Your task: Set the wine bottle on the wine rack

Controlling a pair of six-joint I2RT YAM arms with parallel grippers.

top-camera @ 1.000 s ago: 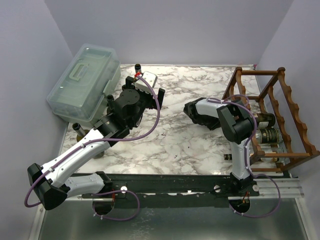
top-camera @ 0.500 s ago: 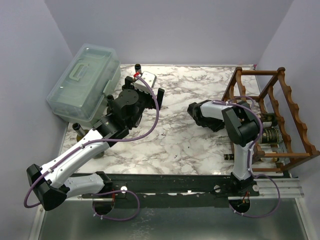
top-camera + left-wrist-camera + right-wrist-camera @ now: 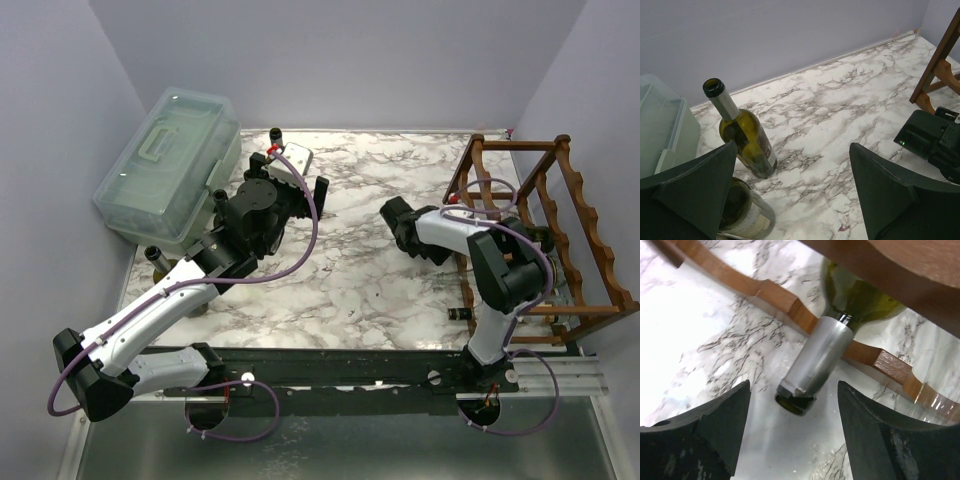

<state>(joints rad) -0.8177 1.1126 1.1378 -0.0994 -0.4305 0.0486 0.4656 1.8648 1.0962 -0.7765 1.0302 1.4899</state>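
In the right wrist view the wine bottle lies in the wine rack. Its foil-wrapped neck sticks out over a scalloped rail, just above the marble. My right gripper is open, one finger on each side of the bottle's mouth, touching nothing. From above, the reddish-brown wine rack stands at the right edge, and my right arm hides this bottle. My left gripper is open over bare marble at the left centre of the table.
Two more green bottles are by the left gripper: one standing near the back wall, one beside the left finger. A translucent lidded box fills the back left corner. Another bottle neck pokes from the rack's near end.
My right gripper has opened and let go of the bottle's neck. The right arm's elbow has swung right, towards the rack. The left arm has not moved.
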